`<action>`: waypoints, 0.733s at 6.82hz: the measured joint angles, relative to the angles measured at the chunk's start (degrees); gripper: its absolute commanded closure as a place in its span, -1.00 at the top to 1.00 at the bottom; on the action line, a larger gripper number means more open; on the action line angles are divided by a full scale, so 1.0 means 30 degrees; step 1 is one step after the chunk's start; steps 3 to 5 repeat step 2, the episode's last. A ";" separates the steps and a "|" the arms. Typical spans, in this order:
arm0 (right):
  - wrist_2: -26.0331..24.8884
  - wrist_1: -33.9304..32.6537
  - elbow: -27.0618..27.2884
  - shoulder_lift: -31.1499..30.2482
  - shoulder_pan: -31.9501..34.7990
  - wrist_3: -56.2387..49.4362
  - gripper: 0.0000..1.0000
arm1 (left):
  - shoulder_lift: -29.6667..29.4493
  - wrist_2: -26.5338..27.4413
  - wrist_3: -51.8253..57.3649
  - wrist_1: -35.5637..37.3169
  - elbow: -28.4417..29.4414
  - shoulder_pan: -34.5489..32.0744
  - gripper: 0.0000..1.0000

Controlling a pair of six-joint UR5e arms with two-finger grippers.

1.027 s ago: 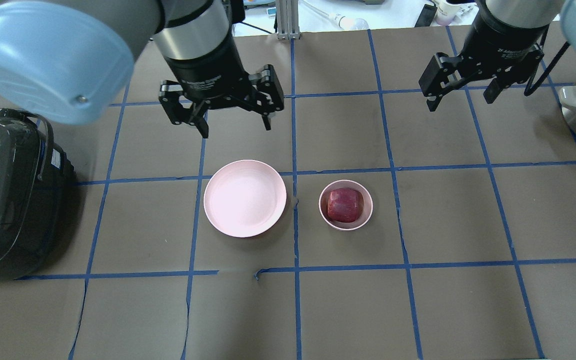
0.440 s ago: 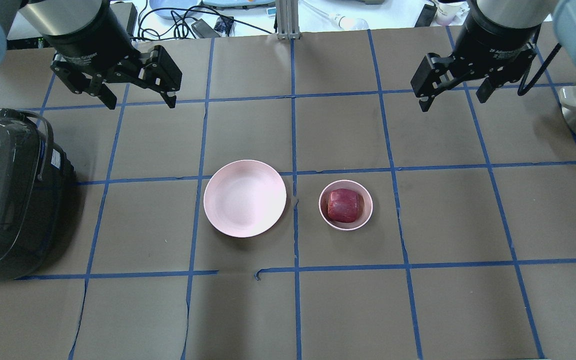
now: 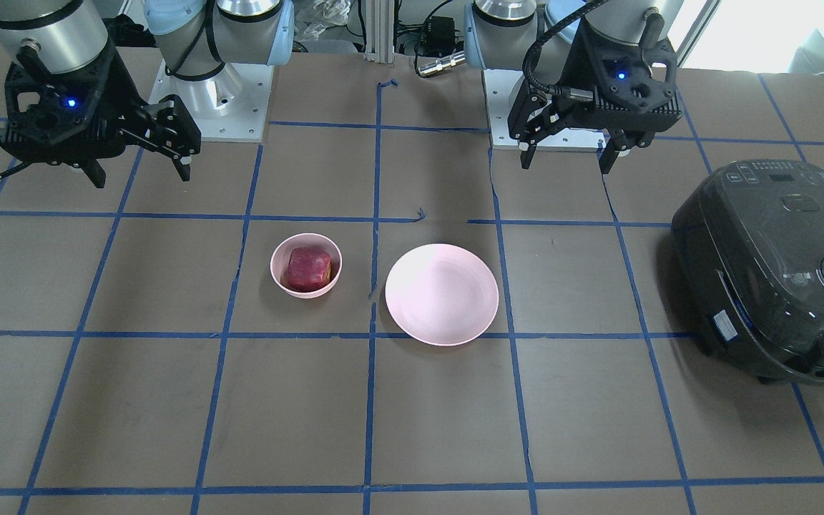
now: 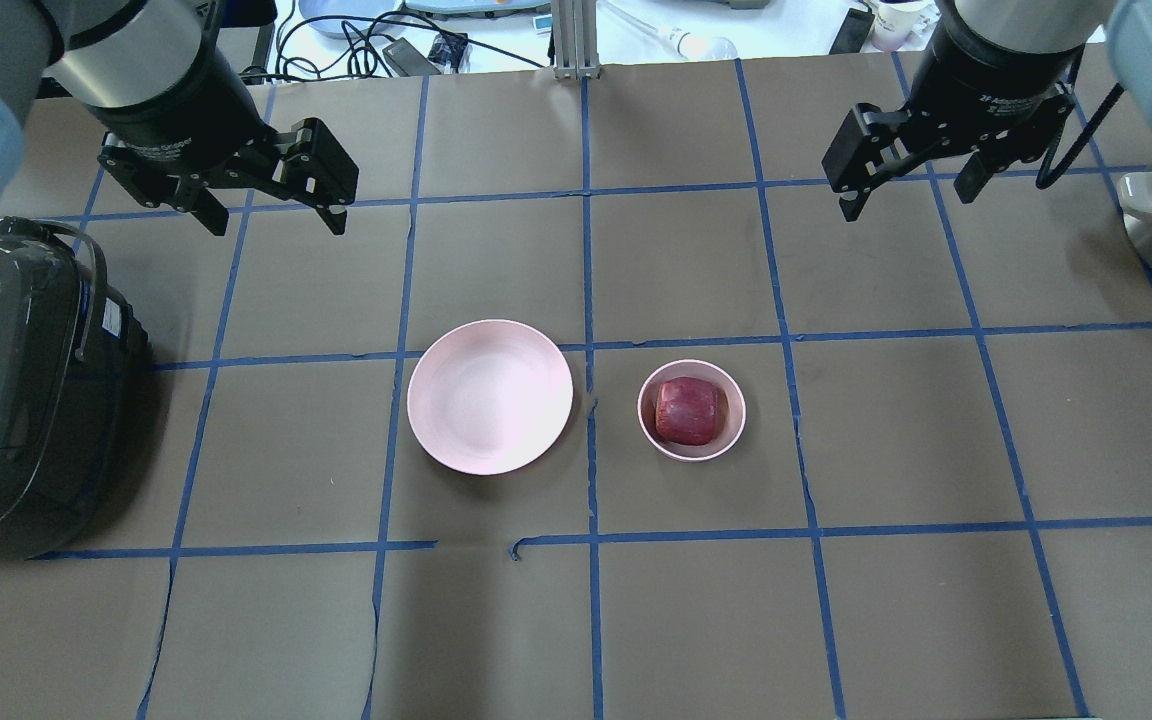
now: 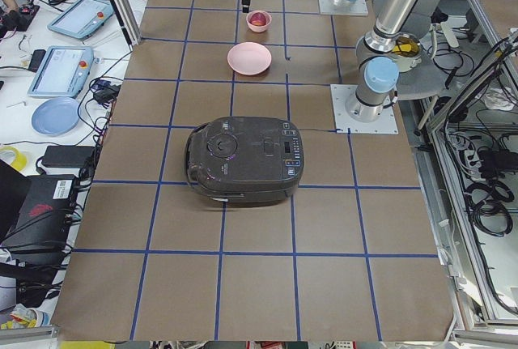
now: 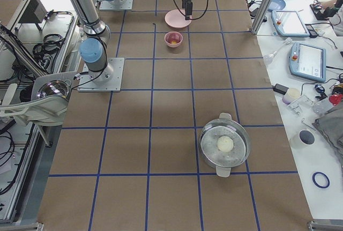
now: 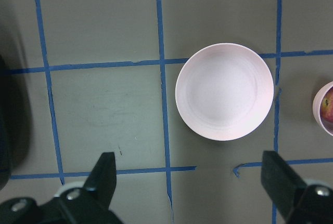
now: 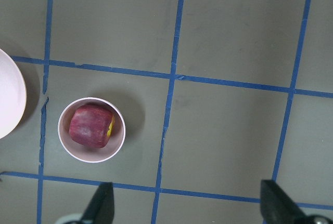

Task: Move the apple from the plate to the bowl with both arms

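The brown papered table point(image 4: 896, 600), ruled off in blue tape, carries a black rice cooker point(image 4: 16, 390) at the left arm's end and a glass-lidded steel pot point(image 6: 225, 145) at the right arm's end. Both stand well apart from the crockery in the middle.

Both arms hang high over the table. The left gripper point(image 4: 276, 222) has its jaws spread wide with nothing between them, and so does the right gripper point(image 4: 906, 200).

Between the two stations lies the pale pink plate point(image 4: 489, 396), bare. Just beside it, apart by a strip of paper and a tape line, is the smaller pink bowl point(image 4: 653, 441). The dark red apple point(image 4: 690, 411) sits inside the bowl, not on the plate, so by my reckoning the transfer is already made.

The relation that matters now is this: the bowl lies on the right arm's side of the centre line, inward from the right jaws toward the other arm. In the right wrist view it shows whole, off to one side of the fingertips, while the left wrist view catches only its edge. So the right arm is the nearer one, should anything more be wanted of the apple. The fruit is blocky, with no clear long axis, and its yellowish patch is turned to one side.

Compared with a second ago the left gripper has swung away — then it hung high behind the plate, now it is just as high but further toward the rice cooker. The right gripper has barely shifted. Plate, bowl and apple have not moved.
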 measured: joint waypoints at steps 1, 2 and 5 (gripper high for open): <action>0.0001 -0.0019 -0.0004 0.0000 0.0001 0.0001 1.00 | 0.0053 0.0009 0.0017 0.0048 -0.0092 0.0006 1.00; 0.0006 -0.0038 0.0001 0.0000 0.0001 0.0001 1.00 | 0.0092 0.0011 0.0024 0.0064 -0.0137 0.0009 1.00; 0.0006 -0.0038 0.0001 0.0000 0.0001 0.0001 1.00 | 0.0092 0.0011 0.0024 0.0064 -0.0137 0.0009 1.00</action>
